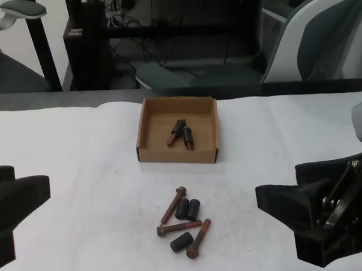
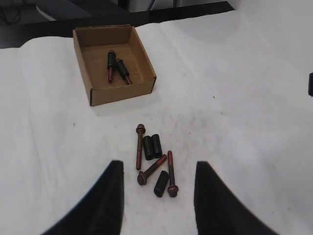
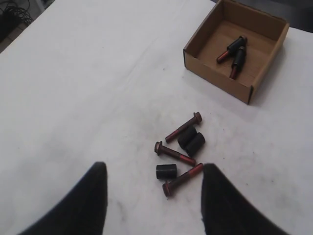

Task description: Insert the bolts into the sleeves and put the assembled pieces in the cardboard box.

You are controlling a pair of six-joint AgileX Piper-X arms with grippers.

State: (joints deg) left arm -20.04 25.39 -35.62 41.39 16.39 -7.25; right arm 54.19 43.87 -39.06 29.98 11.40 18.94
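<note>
The cardboard box (image 1: 177, 155) sits at the middle back of the white bench and holds two assembled pieces (image 1: 181, 134), each a bolt in a black sleeve. In front of it lie three loose reddish bolts (image 1: 172, 205) (image 1: 179, 227) (image 1: 199, 238) and three black sleeves, two side by side (image 1: 187, 209) and one apart (image 1: 181, 242). My left gripper (image 2: 158, 166) hangs open well to the left of this cluster, touching nothing. From the other side my right gripper (image 3: 153, 169) is open too, high above the bench to the right of the cluster.
The bench is covered by a white cloth (image 1: 80, 176) with bare room on both sides of the cluster. Behind the far edge stand chairs (image 1: 321, 39) and dark furniture.
</note>
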